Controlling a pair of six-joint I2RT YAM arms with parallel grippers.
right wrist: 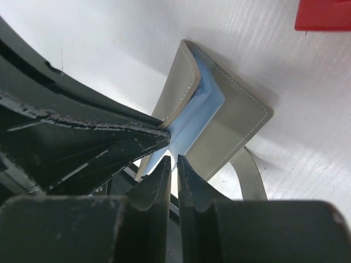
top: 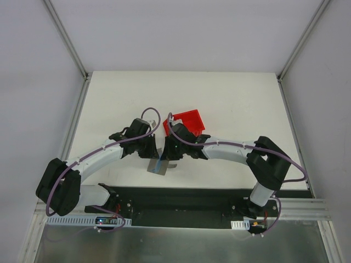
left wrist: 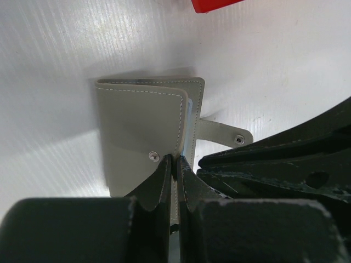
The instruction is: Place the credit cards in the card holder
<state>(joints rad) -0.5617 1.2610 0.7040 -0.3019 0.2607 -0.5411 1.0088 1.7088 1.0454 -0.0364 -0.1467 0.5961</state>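
The grey card holder (top: 159, 166) lies half open on the white table between my two grippers. In the left wrist view its cover (left wrist: 140, 126) with the round snap shows, and my left gripper (left wrist: 175, 160) is shut on that cover's near edge. From the right wrist, the fold (right wrist: 236, 126) gapes, with soft pale blue inner sleeves (right wrist: 192, 120) standing inside. My right gripper (right wrist: 175, 159) sits just before the blue edge, its jaws almost together with only a slit and nothing in it. From above, both grippers (top: 156, 157) (top: 165, 156) meet over the holder.
A red bin (top: 186, 119) stands just behind the right wrist, its corner showing in both wrist views (left wrist: 214, 4) (right wrist: 323, 13). The holder's strap (left wrist: 225, 133) with its snap lies flat to the side. The left gripper's black fingers (right wrist: 109, 142) crowd the right wrist view.
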